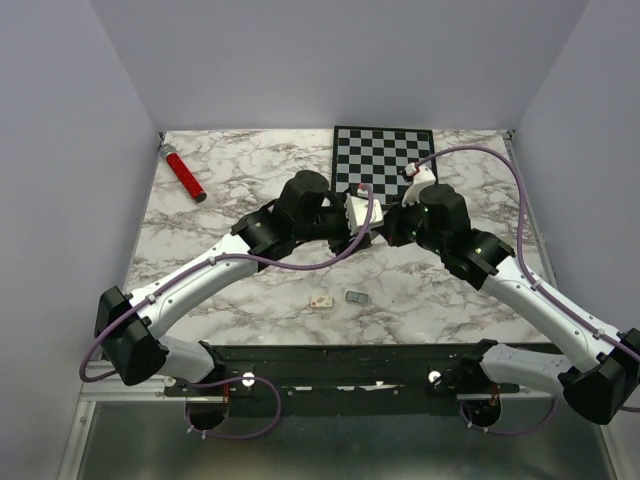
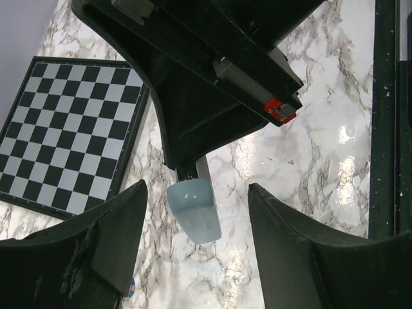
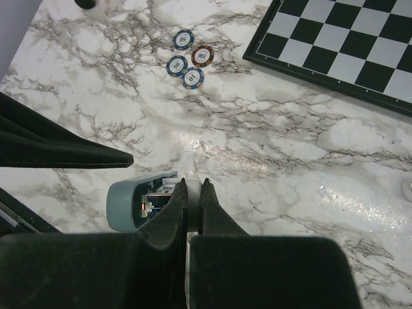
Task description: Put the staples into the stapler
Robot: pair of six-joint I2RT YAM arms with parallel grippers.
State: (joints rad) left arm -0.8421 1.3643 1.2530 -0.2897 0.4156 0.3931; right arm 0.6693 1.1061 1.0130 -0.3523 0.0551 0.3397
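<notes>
The stapler (image 1: 357, 212) is held above the table's middle, where both grippers meet. My right gripper (image 3: 194, 191) is shut on its white underside, and the light blue top (image 3: 129, 204) is swung open to the left, showing metal inside. In the left wrist view the blue top's end (image 2: 195, 209) hangs between the fingers (image 2: 112, 235) of my open left gripper (image 2: 196, 248), apart from both. The staples (image 1: 355, 297), a small teal-grey strip, lie flat on the marble near the front edge.
A small cream box (image 1: 321, 301) lies just left of the staples. A chessboard (image 1: 385, 155) lies at the back. A red tube (image 1: 185, 175) lies at the back left. Several poker chips (image 3: 188, 61) sit near the board.
</notes>
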